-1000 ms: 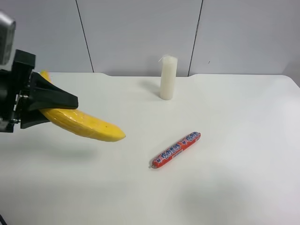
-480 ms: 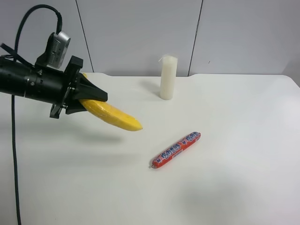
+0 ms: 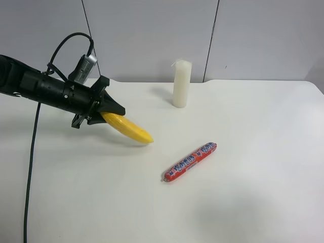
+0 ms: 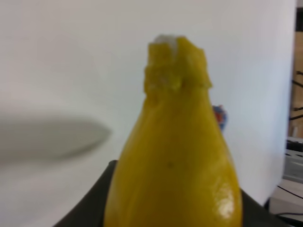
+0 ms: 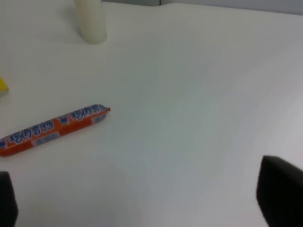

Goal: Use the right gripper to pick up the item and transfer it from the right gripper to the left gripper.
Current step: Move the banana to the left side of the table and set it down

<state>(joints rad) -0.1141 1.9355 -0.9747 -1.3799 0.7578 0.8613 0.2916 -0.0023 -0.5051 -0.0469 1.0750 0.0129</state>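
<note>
One banana (image 3: 129, 129) pinched in left gripper (image 3: 109, 114), right gripper (image 5: 142, 196) spread wide, empty; handover looks done, next: set banana down on table.

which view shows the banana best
The exterior high view: it shows most of the banana, one end clamped in the left gripper. The left wrist view gives only a blurred close-up; the right wrist view, just a yellow sliver at the frame edge.

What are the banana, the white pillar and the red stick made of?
Banana: glossy yellow skin with a highlight; real or plastic, unclear. White pillar: matte, wax-like, with a wick, likely a candle. Red stick: shiny printed plastic wrapper, pinched ends.
</note>
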